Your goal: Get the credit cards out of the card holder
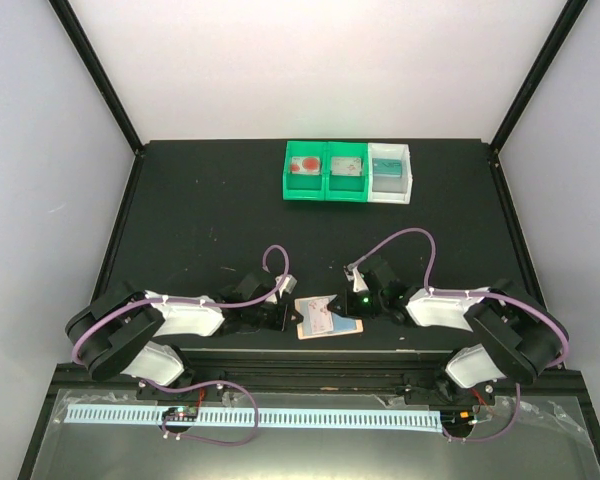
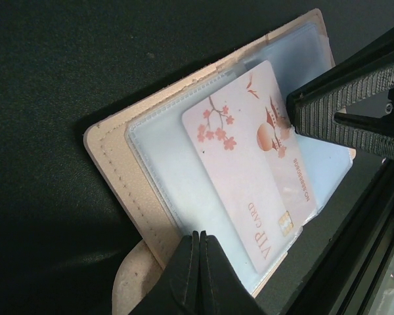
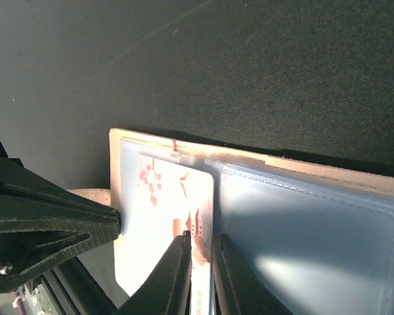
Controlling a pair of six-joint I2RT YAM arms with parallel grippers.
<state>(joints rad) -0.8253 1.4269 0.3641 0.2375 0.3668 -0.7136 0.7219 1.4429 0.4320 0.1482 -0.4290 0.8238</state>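
Top external view: card holder (image 1: pixel 328 318) lies open and flat on the dark surface (image 1: pixel 200 220), near the front edge, between the two arms
Card holder: tan-pink leather outside with stitched border, pale blue clear sleeves inside
Credit card (image 2: pixel 243 164): pink-white, blossom print, "VIP CARD" text; lies on the sleeves, one end under a sleeve edge, cannot tell how far it is out
Other cards: cannot tell, sleeves too glary
Left pincer (image 2: pixel 198 237): jaws fully together, tips at the holder's edge on the left arm's side, by the sleeve; touching it, cannot tell whether any layer is pinched
Right pincer (image 3: pixel 201 237): jaws only a narrow slit apart, the card's long edge sits in the slit; gap looks wider than the card, no firm clamp seen
Pincers to each other: on opposite sides of the card, close, not touching
Bins (image 1: pixel 348 172): two green and one white in a row at the far side of the surface, well apart from the holder; contents too small to tell
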